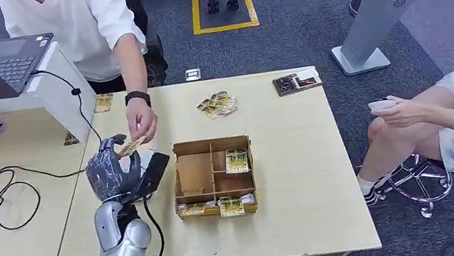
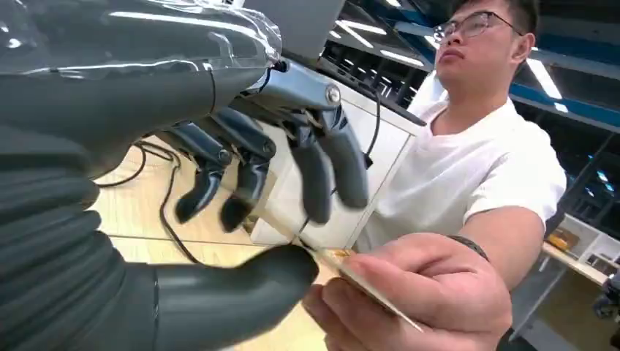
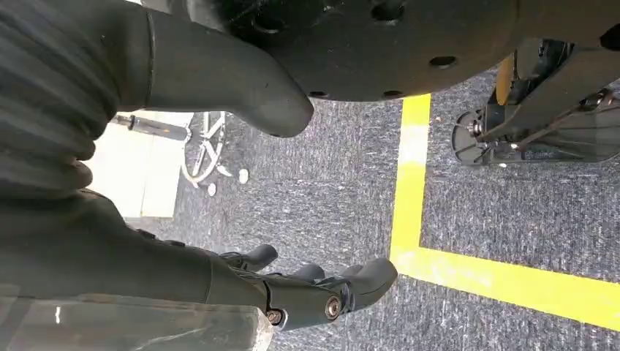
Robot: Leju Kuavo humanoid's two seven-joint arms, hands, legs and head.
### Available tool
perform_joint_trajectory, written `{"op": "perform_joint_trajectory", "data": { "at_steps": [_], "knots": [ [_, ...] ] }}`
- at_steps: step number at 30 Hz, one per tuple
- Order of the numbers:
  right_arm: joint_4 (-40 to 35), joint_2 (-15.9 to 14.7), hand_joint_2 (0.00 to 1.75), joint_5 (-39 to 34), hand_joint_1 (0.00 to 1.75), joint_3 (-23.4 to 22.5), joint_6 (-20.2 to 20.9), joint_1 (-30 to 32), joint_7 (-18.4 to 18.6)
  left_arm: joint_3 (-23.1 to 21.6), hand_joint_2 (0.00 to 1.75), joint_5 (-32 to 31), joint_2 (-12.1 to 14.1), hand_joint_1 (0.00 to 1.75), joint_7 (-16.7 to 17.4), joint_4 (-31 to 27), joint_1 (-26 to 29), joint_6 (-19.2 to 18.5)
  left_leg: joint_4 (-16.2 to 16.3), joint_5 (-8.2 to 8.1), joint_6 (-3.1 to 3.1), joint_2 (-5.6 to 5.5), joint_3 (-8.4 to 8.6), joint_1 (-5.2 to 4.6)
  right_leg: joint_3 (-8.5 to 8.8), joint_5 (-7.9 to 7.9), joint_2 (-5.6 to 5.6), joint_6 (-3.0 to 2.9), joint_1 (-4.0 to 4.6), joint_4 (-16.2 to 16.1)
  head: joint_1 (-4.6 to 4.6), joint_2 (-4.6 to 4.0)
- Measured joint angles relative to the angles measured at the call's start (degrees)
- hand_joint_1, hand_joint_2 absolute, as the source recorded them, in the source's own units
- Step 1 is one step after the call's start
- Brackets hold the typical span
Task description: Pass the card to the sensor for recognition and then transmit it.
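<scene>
1. Left hand [image 1: 111, 169] is raised over the table [image 1: 297, 158], fingers spread, thumb touching the card [image 2: 362, 285] pinched by a person's hand [image 1: 142, 122].
2. Box [image 1: 213, 177] sits mid-table.
3. Right hand [image 3: 322, 289] hangs over carpet, fingers loosely apart, holding nothing.

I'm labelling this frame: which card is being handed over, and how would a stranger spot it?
Start at the table and find the cardboard box. Left of it the left hand is raised; the card sits between its fingers and a person's hand. It alone is off the table; others lie in the box or on the tabletop.
</scene>
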Motion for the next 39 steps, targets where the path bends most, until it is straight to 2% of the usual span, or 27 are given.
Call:
{"op": "perform_joint_trajectory", "data": {
  "at_steps": [4,10,17,24,27,31,39],
  "knots": [
    [0.0,0.0,1.75,-0.02,0.0,0.0,-0.07,0.01,0.0,0.04,1.75,0.11,0.0,0.0,-0.99,0.22,0.01,0.0,0.0,0.0,0.0,0.0,0.0,0.0,0.0,0.0,0.0,0.0,0.0,0.0,0.02,0.0],
    [0.0,0.0,1.75,-0.92,0.0,0.0,-0.15,0.07,-0.2,0.04,1.75,4.96,-0.15,0.0,-5.04,0.24,0.08,0.0,0.0,0.0,0.0,0.0,0.0,0.0,0.0,0.0,0.0,0.0,0.0,0.0,0.0,0.0],
    [0.0,0.0,1.75,-1.16,0.0,0.0,-0.02,0.2,-0.35,-0.72,1.75,12.88,-0.39,0.0,-9.25,-2.67,1.74,0.0,0.0,0.0,0.0,-0.01,0.0,0.0,0.0,0.0,-0.01,0.0,0.0,0.0,0.02,0.0],
    [0.07,0.02,1.75,-1.86,0.0,0.0,0.06,0.3,-0.61,-4.32,1.75,19.71,0.18,0.0,-13.31,-8.15,4.53,0.0,0.0,0.0,0.0,0.0,0.0,0.0,0.0,0.0,-0.01,0.0,0.0,0.0,0.02,0.0],
    [0.18,0.04,1.75,-1.9,0.0,0.0,0.24,0.39,-0.9,-6.34,1.75,21.16,1.18,0.0,-16.18,-11.52,6.41,0.0,0.0,0.0,0.0,0.0,0.0,0.0,0.0,-0.01,-0.01,0.0,0.0,0.0,0.02,0.0],
    [0.35,0.13,1.75,-1.97,0.0,0.0,0.28,0.55,-1.35,-8.37,1.75,23.95,2.23,0.0,-18.32,-15.45,8.98,0.0,-0.01,-0.01,0.0,0.01,-0.01,0.0,0.0,-0.01,0.01,0.0,0.0,0.0,0.02,0.0],
    [1.07,0.48,1.75,-1.99,0.0,-0.09,0.72,0.64,-1.6,-12.0,1.75,22.93,3.91,0.0,-21.88,-22.4,14.76,-0.02,-0.01,-0.02,0.01,0.0,-0.01,0.0,-0.01,-0.02,0.0,0.0,0.0,-0.01,0.02,0.0]
  ]
}}
